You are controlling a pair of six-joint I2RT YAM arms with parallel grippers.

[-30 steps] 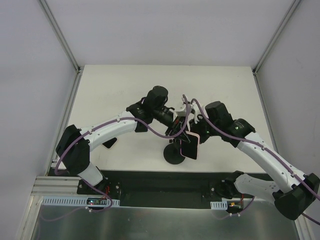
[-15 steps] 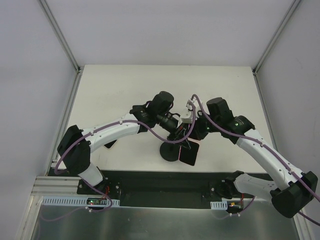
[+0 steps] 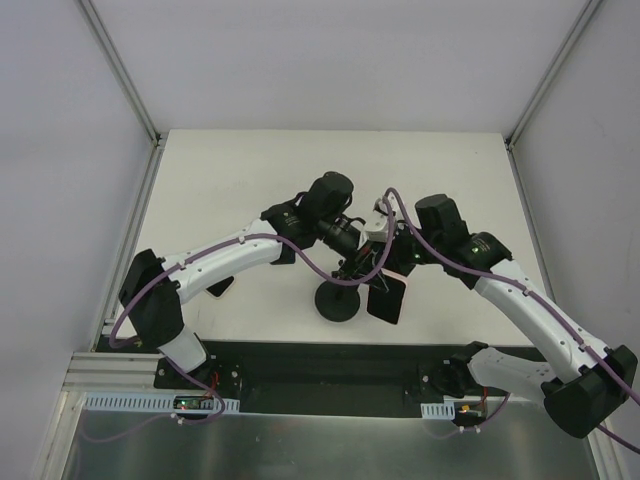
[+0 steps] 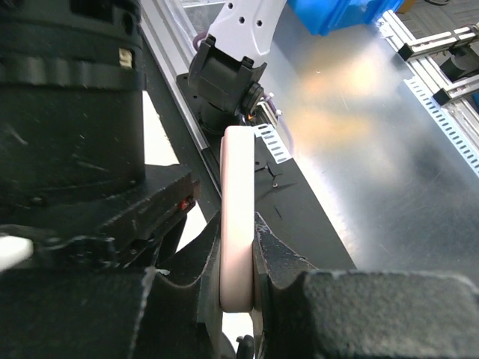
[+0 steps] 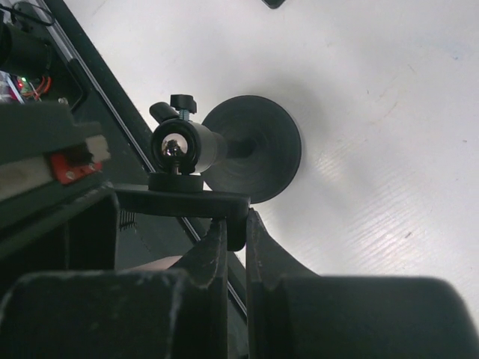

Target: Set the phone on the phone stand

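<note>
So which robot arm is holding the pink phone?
The left end effector: it pinches the pink phone, while the right end effector grips the black phone stand.

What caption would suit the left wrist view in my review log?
Left gripper shut on the pink-edged phone, viewed edge-on.

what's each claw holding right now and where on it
Left claw pinches the pink-cased phone across its front and back near one end. Right claw grips the phone stand by the edge of its black cradle plate.
</note>
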